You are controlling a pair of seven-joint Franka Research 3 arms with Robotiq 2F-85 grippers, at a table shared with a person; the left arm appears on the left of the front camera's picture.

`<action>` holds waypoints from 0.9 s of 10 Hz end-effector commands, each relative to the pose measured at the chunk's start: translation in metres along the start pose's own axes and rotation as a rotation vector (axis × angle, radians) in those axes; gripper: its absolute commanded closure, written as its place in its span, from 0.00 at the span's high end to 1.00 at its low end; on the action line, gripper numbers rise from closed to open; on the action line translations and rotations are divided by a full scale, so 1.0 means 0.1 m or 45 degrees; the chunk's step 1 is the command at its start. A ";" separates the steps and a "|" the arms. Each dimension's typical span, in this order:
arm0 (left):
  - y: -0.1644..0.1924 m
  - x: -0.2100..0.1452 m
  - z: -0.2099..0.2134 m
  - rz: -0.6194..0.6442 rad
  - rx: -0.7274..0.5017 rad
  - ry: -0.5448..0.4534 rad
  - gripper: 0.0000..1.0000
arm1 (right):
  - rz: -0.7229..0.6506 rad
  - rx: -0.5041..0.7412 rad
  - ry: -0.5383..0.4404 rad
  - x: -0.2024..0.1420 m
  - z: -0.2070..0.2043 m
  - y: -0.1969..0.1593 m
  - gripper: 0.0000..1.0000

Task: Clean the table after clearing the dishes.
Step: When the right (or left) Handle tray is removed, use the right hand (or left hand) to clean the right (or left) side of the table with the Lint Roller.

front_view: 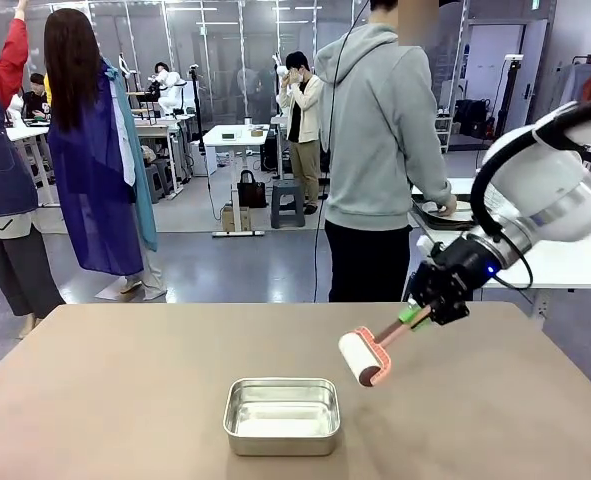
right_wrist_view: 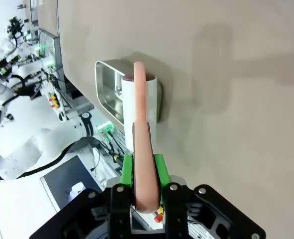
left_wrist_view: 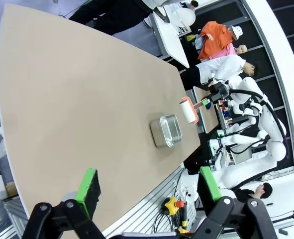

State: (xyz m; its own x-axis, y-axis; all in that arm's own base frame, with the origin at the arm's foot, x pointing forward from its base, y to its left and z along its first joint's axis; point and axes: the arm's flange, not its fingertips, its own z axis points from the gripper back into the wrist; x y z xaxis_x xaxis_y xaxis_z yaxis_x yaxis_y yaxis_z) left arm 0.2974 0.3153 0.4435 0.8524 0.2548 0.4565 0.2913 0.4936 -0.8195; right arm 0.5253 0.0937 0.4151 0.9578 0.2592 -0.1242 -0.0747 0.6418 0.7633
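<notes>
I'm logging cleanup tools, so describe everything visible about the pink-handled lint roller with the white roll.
The pink-handled lint roller has a white cylindrical roll in a salmon-pink plastic-looking frame with a straight handle. The right gripper is shut on the handle between its green pads. It slants down toward the taupe table, beside the rectangular steel pan; contact with the tabletop is unclear.

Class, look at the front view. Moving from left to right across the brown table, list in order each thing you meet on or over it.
steel pan → lint roller → right gripper, shut on the roller's pink handle
</notes>
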 end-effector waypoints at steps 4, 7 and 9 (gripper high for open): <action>-0.04 -0.01 0.03 -0.009 0.009 0.014 1.00 | 0.006 -0.040 0.062 0.34 0.15 0.25 0.19; -0.04 -0.01 0.03 -0.009 0.009 0.014 1.00 | -0.004 -0.071 -0.068 0.39 0.08 0.23 0.21; -0.04 -0.01 0.03 -0.009 0.009 0.014 1.00 | -0.064 -0.085 -0.146 0.36 -0.14 0.07 0.21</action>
State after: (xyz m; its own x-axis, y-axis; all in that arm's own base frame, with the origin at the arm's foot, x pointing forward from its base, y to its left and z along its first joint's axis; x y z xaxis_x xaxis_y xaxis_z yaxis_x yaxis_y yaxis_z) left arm 0.2984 0.3145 0.4434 0.8534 0.2523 0.4562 0.2923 0.4930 -0.8195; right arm 0.5677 0.1069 0.4174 0.9742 0.2076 -0.0882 -0.0808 0.6864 0.7228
